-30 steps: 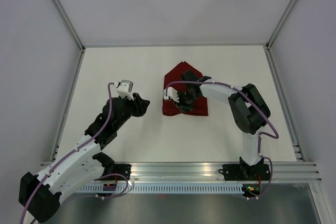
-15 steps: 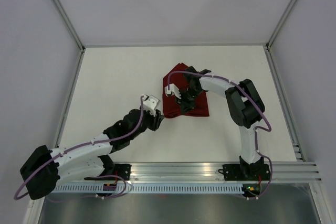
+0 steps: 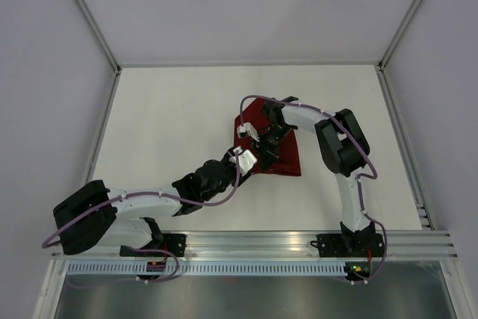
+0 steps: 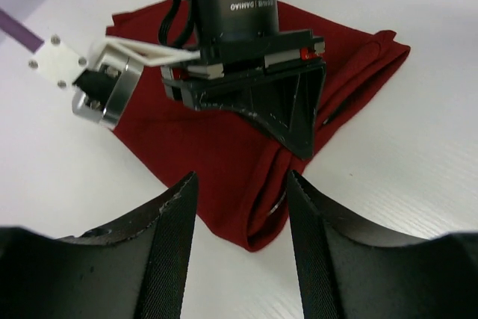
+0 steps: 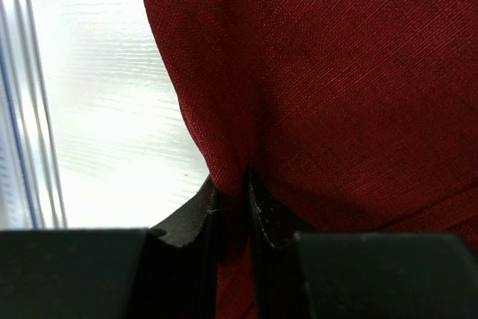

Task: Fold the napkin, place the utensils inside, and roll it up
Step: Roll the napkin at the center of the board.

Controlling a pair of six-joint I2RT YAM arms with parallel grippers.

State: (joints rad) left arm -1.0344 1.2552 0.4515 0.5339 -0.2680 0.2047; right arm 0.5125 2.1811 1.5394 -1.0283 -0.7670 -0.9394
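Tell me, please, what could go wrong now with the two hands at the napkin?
1. The left hand, open, points at the near edge of the napkin, directly in front of the right hand. If it goes further, the two may bump.
2. The right hand pinches only a thin fold of cloth. A pull could slip it free or drag the folded layers apart.

There was one napkin, a single dark red cloth lying folded on the one white table, near its middle and a little toward the right edge. Two arms stood bolted at the table's near edge, the left arm and the right arm, one on each side. They carried two grippers, the left gripper and the right gripper, each with two black fingers.
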